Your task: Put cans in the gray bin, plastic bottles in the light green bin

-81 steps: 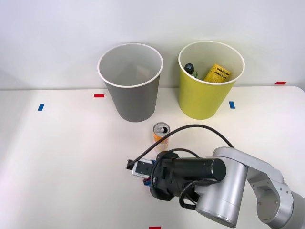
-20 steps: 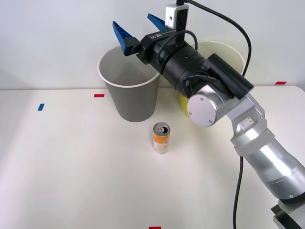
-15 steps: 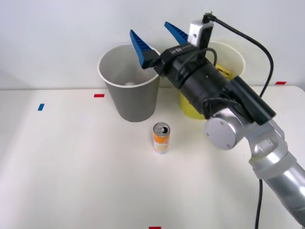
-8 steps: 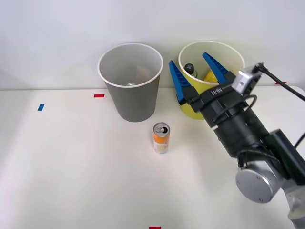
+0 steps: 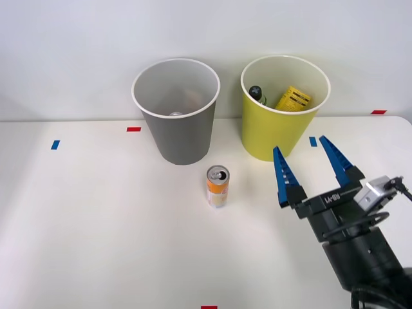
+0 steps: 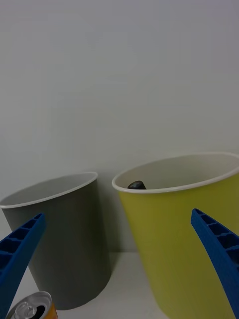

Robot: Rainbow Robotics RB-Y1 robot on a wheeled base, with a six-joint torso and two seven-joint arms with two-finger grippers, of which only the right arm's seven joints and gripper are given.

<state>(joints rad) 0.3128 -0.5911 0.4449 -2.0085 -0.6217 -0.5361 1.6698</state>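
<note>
we see the right gripper (image 5: 311,167) with its blue fingers spread wide and holding nothing, near the light green bin (image 5: 277,138). the orange-and-white can (image 5: 217,187) stands upright on the white table (image 5: 96,225), in front of the gray bin (image 5: 180,135). the clear bottle (image 5: 257,94) and yellow container (image 5: 293,99) lie in the green bin.

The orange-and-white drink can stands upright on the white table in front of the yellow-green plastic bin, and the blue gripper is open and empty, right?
Not quite. In the front view the orange-and-white drink can stands upright on the white table in front of the gray plastic bin, not the yellow-green plastic bin. The rest holds: the blue gripper is open and empty.
</note>
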